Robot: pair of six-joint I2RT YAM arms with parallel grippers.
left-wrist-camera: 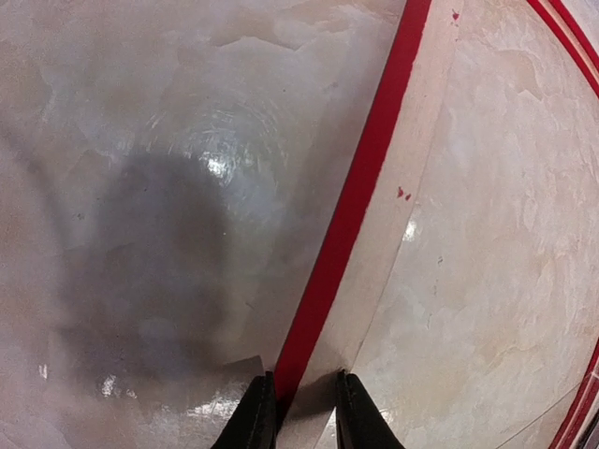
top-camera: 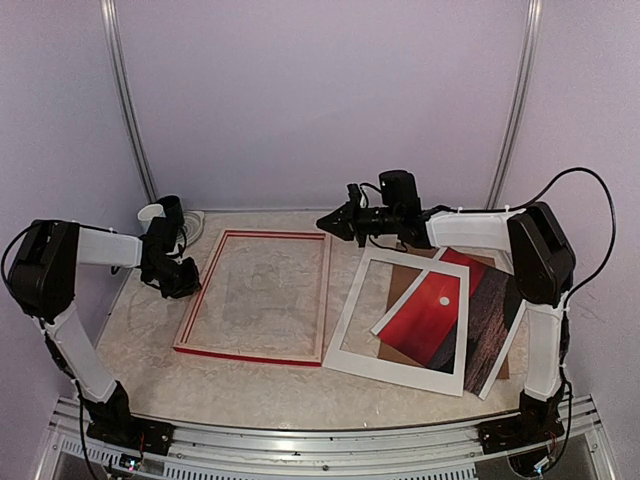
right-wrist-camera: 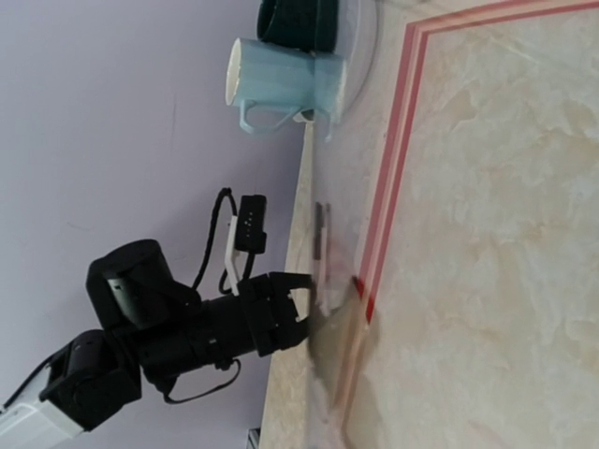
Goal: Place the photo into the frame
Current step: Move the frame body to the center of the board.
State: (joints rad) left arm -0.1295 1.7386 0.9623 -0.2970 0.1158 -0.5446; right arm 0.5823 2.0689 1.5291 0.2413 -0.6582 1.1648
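**Photo not in the frame yet, and that print looks fiddly**

The rectangular red-sunset photo print (top-camera: 425,320) lies flat at about 4 o'clock on the marbled beige tabletop (top-camera: 250,398). It's half covered by a white card mat (top-camera: 349,312) and well apart from the big red-faced, pale-wood picture frame (top-camera: 248,355) at its 9 o'clock. The left gripper (left-wrist-camera: 304,379) is on the frame's 9 o'clock rail, jaws narrow and astride it; can't tell if it's really clamped. The right gripper (top-camera: 328,222) is pinched closed on nothing by the frame's 1 o'clock corner. My guess is the print's light, floppy and easy to crease, so I'd go for the dark edge poking past the mat at 3 o'clock
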